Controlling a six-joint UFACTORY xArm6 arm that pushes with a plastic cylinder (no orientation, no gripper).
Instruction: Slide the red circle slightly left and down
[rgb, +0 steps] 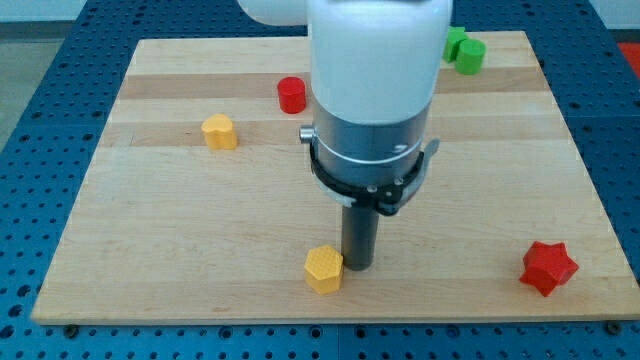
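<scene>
The red circle (292, 94) stands near the view's top, left of the arm's white body. My tip (358, 266) rests on the board near the view's bottom middle, far below the red circle. It sits just right of a yellow hexagon block (323, 269), close to touching it.
A yellow heart-shaped block (219, 131) lies at the left. A red star (548, 267) lies at the bottom right. Green blocks (465, 51) sit at the top right, partly hidden by the arm. The wooden board (150, 230) lies on a blue perforated table.
</scene>
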